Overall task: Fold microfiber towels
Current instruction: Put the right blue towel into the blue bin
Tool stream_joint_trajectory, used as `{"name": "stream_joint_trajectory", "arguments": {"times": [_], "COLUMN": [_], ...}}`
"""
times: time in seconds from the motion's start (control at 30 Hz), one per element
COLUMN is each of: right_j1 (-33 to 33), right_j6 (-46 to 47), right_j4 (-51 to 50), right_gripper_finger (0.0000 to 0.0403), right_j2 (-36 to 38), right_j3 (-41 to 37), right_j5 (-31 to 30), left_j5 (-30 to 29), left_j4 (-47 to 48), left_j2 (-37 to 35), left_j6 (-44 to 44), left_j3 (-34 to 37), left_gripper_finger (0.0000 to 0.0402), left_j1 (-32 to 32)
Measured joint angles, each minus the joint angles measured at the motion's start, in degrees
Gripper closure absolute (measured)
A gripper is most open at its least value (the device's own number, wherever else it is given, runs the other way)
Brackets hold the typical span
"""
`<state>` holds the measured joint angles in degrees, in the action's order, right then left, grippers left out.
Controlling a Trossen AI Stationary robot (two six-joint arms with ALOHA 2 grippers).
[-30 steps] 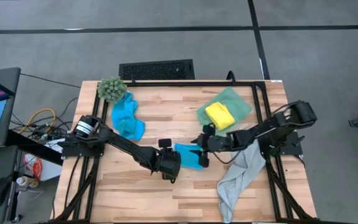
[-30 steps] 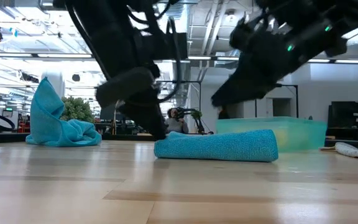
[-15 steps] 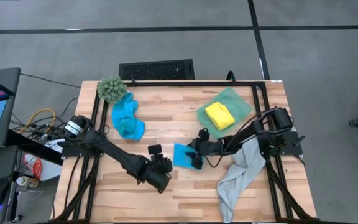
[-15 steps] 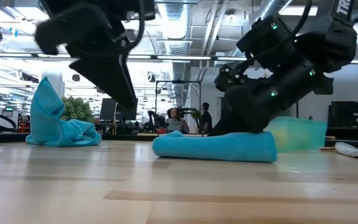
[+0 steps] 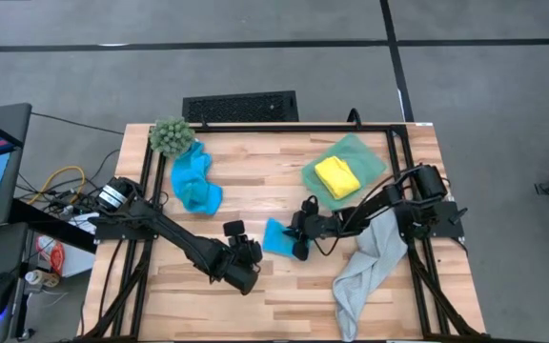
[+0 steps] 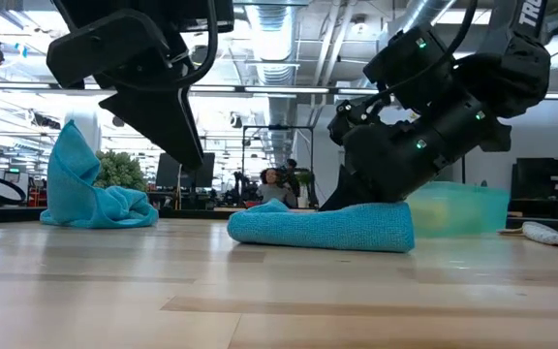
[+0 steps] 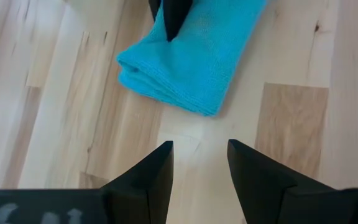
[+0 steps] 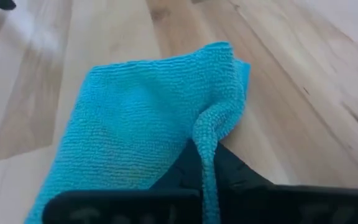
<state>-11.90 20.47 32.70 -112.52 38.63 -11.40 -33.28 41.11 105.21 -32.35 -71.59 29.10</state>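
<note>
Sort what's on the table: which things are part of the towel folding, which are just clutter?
Job:
- folded blue towel, pinched by the right gripper
- crumpled blue towel
- yellow towel
- grey towel
- left gripper, open, empty, beside the folded towel

Lying about:
- green bin under the yellow towel
- fuzzy green plant at the table's corner

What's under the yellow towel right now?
The yellow towel lies folded on a green bin, whose rim shows around it. Whatever else the bin holds beneath the towel is covered and cannot be seen.
</note>
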Motion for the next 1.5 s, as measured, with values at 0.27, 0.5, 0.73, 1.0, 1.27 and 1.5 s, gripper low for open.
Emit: {"name": "stream_joint_trajectory", "arguments": {"times": [0.27, 0.5, 0.73, 1.0, 1.27, 1.5], "right_j1": [0.36, 4.85, 10.46, 9.87, 3.86, 4.28], "right_j6": [0.6, -0.4, -1.82, -0.5, 5.09, 7.12], "right_j4": [-8.91, -19.87, -27.46, -28.96, -22.38, -20.81], "right_gripper_finger": [0.0386, 0.0386, 0.0386, 0.0386, 0.0386, 0.0333], "right_j2": [9.42, 22.41, 33.42, 33.98, 22.21, 15.25], "right_j3": [-1.09, -0.79, -0.7, -0.57, -0.55, -0.46], "right_j5": [2.0, -0.05, -0.7, 2.63, 2.28, -2.63], "left_j5": [1.08, 1.08, 1.44, 1.4, 1.42, 1.42], "left_j4": [2.39, 3.67, 5.3, 5.5, 5.5, 5.5], "left_j2": [0.0, 0.0, 0.0, 0.0, 0.0, 0.0], "left_j6": [-2.73, -3.51, -4.28, -6.34, -7.22, -7.76], "left_j3": [0.0, 0.0, 0.0, 0.0, 0.0, 0.0], "left_gripper_finger": [0.0255, 0.0255, 0.0255, 0.0255, 0.0255, 0.0255], "left_j1": [0.19, 0.6, 1.04, 2.07, 2.87, 2.91]}}
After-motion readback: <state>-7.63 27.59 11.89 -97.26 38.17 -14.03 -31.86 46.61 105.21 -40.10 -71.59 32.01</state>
